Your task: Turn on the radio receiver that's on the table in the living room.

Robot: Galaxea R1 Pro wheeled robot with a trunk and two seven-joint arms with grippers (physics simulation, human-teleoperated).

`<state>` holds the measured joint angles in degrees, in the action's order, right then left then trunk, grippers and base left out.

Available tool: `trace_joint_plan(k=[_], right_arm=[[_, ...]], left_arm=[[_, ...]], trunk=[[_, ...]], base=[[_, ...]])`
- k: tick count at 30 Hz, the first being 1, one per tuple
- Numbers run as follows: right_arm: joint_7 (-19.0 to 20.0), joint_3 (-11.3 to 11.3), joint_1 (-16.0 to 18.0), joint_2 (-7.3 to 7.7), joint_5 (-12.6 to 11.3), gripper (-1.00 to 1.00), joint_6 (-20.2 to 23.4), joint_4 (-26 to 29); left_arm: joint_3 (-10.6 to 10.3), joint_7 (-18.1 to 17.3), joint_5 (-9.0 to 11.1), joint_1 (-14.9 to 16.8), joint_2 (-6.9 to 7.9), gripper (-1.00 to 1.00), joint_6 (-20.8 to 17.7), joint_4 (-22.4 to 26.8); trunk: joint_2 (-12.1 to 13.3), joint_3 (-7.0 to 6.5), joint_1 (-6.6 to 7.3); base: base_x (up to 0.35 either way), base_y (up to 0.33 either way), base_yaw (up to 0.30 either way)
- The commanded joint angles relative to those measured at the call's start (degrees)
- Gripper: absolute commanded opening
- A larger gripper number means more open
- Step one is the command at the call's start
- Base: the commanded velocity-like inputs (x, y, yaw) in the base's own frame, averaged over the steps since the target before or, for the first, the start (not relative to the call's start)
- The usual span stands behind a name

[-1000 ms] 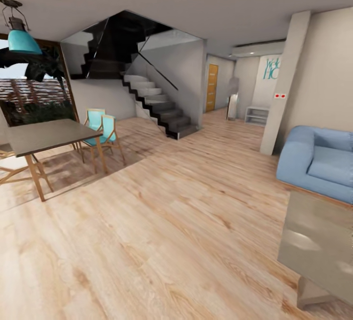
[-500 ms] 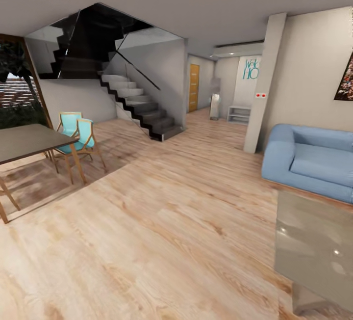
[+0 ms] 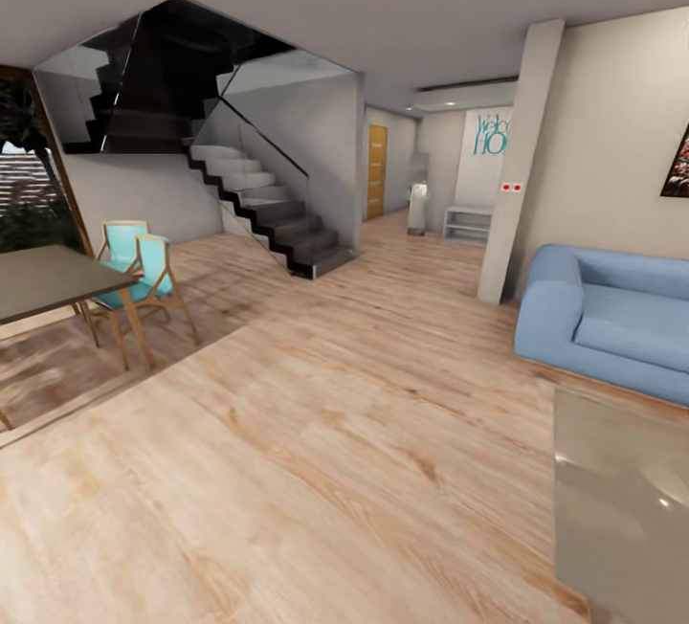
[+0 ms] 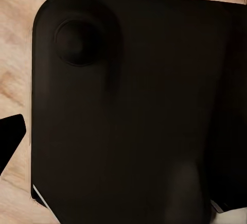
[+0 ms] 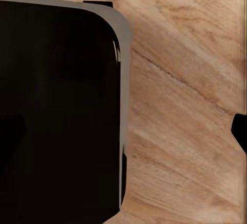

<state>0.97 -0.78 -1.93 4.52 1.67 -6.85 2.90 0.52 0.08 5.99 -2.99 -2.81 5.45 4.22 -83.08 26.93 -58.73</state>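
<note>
Pincer state cannot be told for either arm: the left wrist view looks onto a dark rounded robot panel (image 4: pixel 134 110) over the wood floor (image 4: pixel 13 54), and the right wrist view onto a similar black panel (image 5: pixel 56 110) beside bare planks. Glossy grey table (image 3: pixel 622 500) enters the head view at lower right, its visible top bare, with the blue sofa (image 3: pixel 608 318) just behind it against the beige wall and a pillar (image 3: pixel 517 165) near the sofa's end. Farther left across the floor stand a dark staircase (image 3: pixel 268 208), two turquoise chairs (image 3: pixel 139 265) and a dining table (image 3: pixel 43 279).
</note>
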Motion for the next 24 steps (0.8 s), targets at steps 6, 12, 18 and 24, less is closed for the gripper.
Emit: trace_joint_plan(k=[6,12,18,24], right_arm=[[-0.05,-0.01,0.0,-0.11,0.0,1.0,-0.04,0.0],[-0.02,-0.01,-0.01,-0.11,0.0,1.0,-0.01,0.0],[-0.02,-0.01,0.0,-0.12,0.0,1.0,-0.01,0.0],[0.0,-0.01,-0.03,-0.13,0.0,1.0,-0.01,0.0]], left_arm=[[0.0,0.24,-0.07,0.0,0.0,1.0,0.08,0.0],[0.03,0.26,-0.11,0.0,-0.03,1.0,0.25,0.03],[0.09,0.27,-0.11,0.0,-0.08,1.0,0.34,0.08],[0.05,0.27,-0.18,0.0,-0.09,1.0,0.35,0.09]], trunk=[[0.0,-0.09,0.0],[0.0,-0.25,0.0],[0.0,-0.42,0.0],[0.0,-0.59,0.0]], base=[[0.239,-0.131,-0.173],[0.044,-0.024,-0.267],[0.004,-0.002,-0.274],[0.0,0.0,-0.275]])
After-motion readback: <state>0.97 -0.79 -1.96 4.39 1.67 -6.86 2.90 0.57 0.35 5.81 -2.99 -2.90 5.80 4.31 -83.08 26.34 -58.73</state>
